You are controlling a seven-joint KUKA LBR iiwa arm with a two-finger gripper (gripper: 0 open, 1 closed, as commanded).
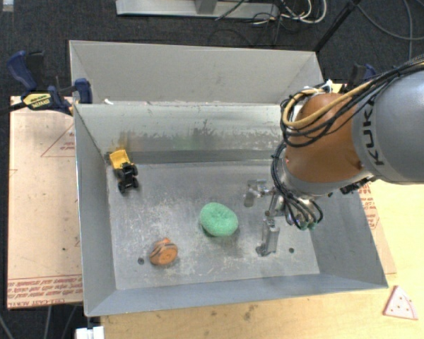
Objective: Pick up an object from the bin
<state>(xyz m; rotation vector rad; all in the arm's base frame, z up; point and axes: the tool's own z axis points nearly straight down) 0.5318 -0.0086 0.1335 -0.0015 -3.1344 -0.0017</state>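
Pincer (263, 216) spread wide, empty, beside green lump (219, 219); bin (343, 249) right wall close; open floor leftward.

Bin (198, 263): grey, scuffed paler in streaks. Lump (219, 219): plain mint green. Toy truck (124, 169): yellow and black. Round piece (164, 253): orange-brown with paler bands. Arm cover (324, 143): orange.

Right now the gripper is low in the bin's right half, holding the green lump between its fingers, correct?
Not quite. In the camera view the gripper is low in the right half of the bin, but its fingers stand open with nothing between them. The green lump lies on the floor just left of them.
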